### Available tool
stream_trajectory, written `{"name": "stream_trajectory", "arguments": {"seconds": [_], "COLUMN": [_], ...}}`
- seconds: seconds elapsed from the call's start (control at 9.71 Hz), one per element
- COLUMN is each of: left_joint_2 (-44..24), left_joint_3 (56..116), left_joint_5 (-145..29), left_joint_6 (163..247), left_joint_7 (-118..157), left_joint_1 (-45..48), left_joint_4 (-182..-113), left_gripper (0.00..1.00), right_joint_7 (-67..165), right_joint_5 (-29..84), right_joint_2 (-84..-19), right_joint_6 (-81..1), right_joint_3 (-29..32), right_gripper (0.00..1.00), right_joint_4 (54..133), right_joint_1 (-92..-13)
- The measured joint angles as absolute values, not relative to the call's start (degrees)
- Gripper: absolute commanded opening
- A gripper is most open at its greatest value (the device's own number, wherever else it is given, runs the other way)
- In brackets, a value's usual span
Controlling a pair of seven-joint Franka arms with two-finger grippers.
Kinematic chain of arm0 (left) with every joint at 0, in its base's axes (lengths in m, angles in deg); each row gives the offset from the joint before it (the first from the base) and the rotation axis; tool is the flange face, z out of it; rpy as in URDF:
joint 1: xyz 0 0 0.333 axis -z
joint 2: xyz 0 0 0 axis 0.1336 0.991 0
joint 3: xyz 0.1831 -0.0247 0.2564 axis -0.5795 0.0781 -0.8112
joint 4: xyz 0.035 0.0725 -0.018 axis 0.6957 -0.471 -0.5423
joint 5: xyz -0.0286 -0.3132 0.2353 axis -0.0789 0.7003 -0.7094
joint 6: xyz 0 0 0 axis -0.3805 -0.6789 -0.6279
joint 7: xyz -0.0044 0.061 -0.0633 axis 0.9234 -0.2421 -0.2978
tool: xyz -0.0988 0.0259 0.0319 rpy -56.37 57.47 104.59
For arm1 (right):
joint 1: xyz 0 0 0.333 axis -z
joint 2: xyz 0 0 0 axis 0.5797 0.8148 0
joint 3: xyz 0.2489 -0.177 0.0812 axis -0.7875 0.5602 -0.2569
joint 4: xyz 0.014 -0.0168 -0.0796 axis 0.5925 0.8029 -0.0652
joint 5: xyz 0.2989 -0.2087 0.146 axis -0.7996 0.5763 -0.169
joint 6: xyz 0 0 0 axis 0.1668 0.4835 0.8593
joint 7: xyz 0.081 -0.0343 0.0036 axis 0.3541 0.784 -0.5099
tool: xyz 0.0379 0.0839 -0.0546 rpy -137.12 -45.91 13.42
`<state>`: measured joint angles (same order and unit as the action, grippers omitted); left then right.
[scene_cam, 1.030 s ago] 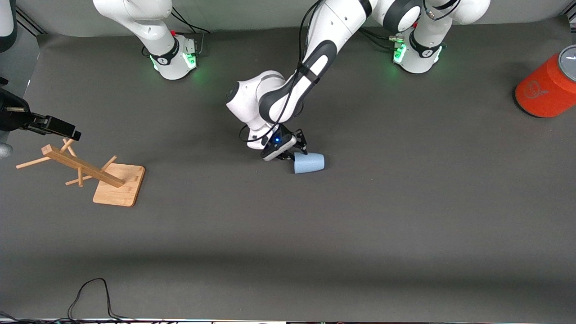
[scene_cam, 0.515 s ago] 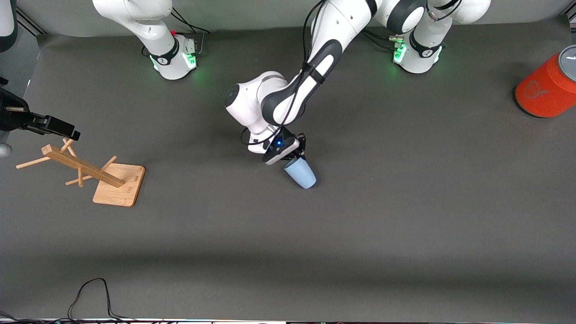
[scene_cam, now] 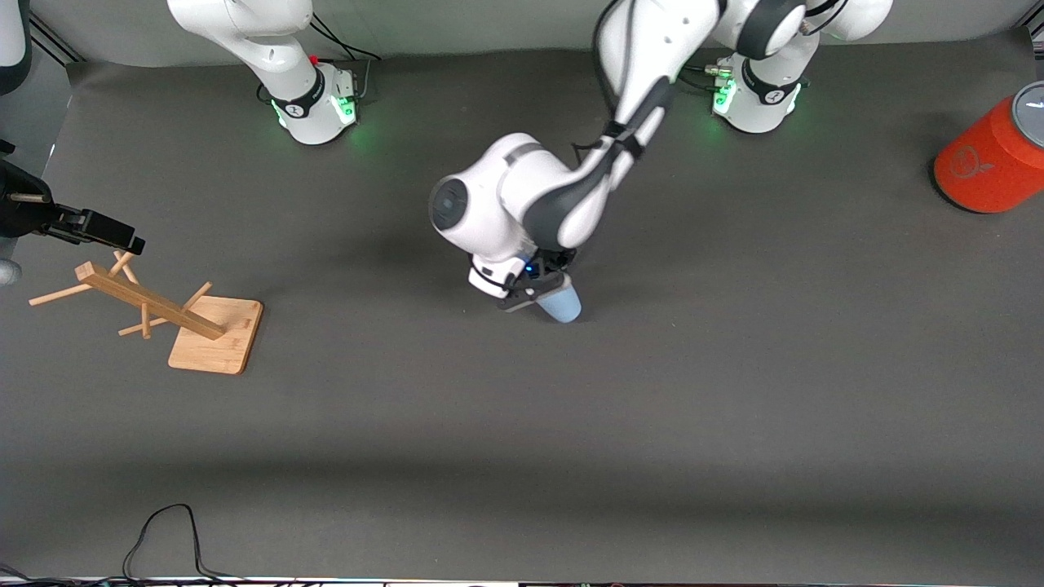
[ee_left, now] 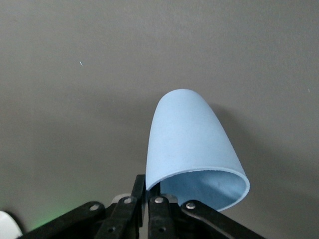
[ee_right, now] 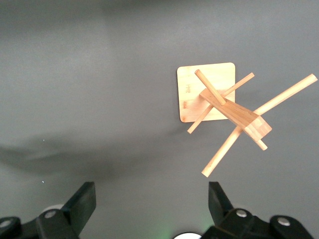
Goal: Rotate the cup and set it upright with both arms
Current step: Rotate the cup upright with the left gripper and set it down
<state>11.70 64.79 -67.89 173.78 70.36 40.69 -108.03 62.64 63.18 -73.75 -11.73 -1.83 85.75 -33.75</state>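
A dark grey matte table (scene_cam: 734, 391) carries everything; a black cable (scene_cam: 163, 538) loops at its edge nearest the front camera. The left claw (scene_cam: 545, 287) is clamped on the rim of the cup (scene_cam: 561, 303) over the middle of the table, cup tilted with its base pointing down. The right claw (ee_right: 149, 209), fingers (ee_right: 82, 201) wide apart, waits over the wooden rack (scene_cam: 171, 314) at the right arm's end. An orange cylinder (scene_cam: 991, 163) stands at the left arm's end.

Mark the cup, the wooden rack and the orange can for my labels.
cup (ee_left: 187, 134), left wrist view, outer wall.
wooden rack (scene_cam: 214, 342), front view, square base.
orange can (scene_cam: 979, 171), front view, orange side.
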Motion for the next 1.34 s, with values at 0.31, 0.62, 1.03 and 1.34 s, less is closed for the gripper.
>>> {"name": "stream_trajectory", "arguments": {"seconds": [0.31,0.62,1.03,1.34], "left_joint_2": [8.92,9.60,11.92,13.07], "left_joint_3": [64.84,64.93,64.95,65.35], "left_joint_5": [-52.49,-42.74,-37.56,-37.50], "left_joint_6": [171.10,171.19,171.41,173.13], "left_joint_7": [55.70,48.03,41.47,41.34], "left_joint_1": [33.84,30.96,27.10,27.10], "left_joint_4": [-108.05,-109.66,-115.03,-115.38], "left_gripper": [0.00,0.00,0.00,0.00], "right_joint_7": [59.25,55.88,54.04,53.95], "right_joint_5": [63.48,64.38,64.77,64.77], "right_joint_2": [-74.03,-74.38,-74.37,-74.32], "right_joint_6": [-13.16,-13.67,-13.73,-13.72], "right_joint_3": [-1.83,-1.72,-1.59,-1.59], "right_gripper": [1.00,1.00,1.00,1.00], "right_joint_4": [85.64,85.65,85.77,86.15], "right_joint_1": [-34.84,-34.97,-34.97,-35.05]}}
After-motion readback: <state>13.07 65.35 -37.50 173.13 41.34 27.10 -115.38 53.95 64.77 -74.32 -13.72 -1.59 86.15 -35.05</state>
